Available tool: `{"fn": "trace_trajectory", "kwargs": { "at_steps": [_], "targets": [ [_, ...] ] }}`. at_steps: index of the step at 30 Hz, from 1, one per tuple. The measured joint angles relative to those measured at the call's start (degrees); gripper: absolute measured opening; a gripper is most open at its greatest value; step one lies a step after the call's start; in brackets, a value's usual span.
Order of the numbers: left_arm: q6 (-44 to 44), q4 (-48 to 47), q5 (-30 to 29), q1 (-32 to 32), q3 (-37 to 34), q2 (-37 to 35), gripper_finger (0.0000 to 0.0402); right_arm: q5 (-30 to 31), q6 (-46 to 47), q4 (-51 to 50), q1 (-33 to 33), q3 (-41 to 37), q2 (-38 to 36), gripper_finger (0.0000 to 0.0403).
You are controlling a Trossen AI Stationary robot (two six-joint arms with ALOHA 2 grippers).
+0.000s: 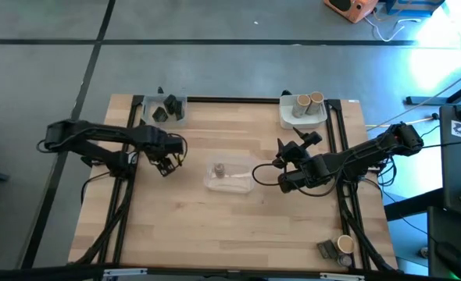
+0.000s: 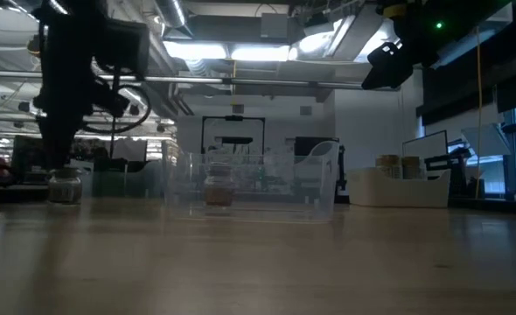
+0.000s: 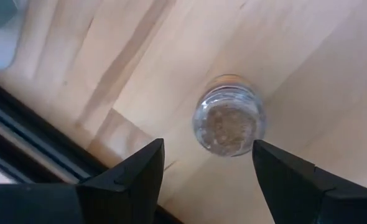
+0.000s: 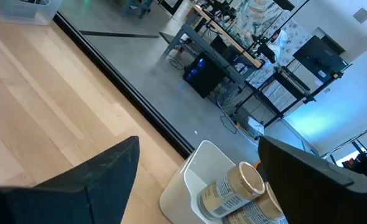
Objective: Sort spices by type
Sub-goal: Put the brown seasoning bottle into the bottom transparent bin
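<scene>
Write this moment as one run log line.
left end effector: open above small jar | right end effector: open, raised | clear tray: one jar inside

1 small grey-brown jar point(image 3: 228, 121) stands upright on the bare wood near the table's left edge, its clear round top showing brown grains, and a second jar point(image 1: 220, 169) of that kind stands upright inside the clear tray at mid-table. 2 tan cylinders with pale round tops point(image 1: 309, 100) sit side by side in the white tray at the far right corner, while 3 dark blocky containers point(image 1: 166, 108) lie in the far left tray. 1 more tan cylinder point(image 1: 344, 243) and 1 dark block point(image 1: 326, 250) rest together near the table's near right corner.
</scene>
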Motion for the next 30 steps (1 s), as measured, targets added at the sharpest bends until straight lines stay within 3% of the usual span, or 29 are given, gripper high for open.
{"fn": "trace_trajectory", "kwargs": {
  "at_steps": [8,19,30],
  "targets": [
    [0.6,7.8,1.3,-0.1,-4.5,-4.8,0.0226,0.0,0.0,0.0,0.0,0.0,0.0,0.0328],
    [0.3,12.8,1.7,1.0,-9.0,-4.6,0.0225,0.0,0.0,0.3,0.0,0.0,0.0,0.0328],
    [0.9,15.6,2.1,0.8,-9.1,-4.6,0.0161,0.0,0.0,0.3,0.0,0.0,0.0,0.0328]
  ]
}}
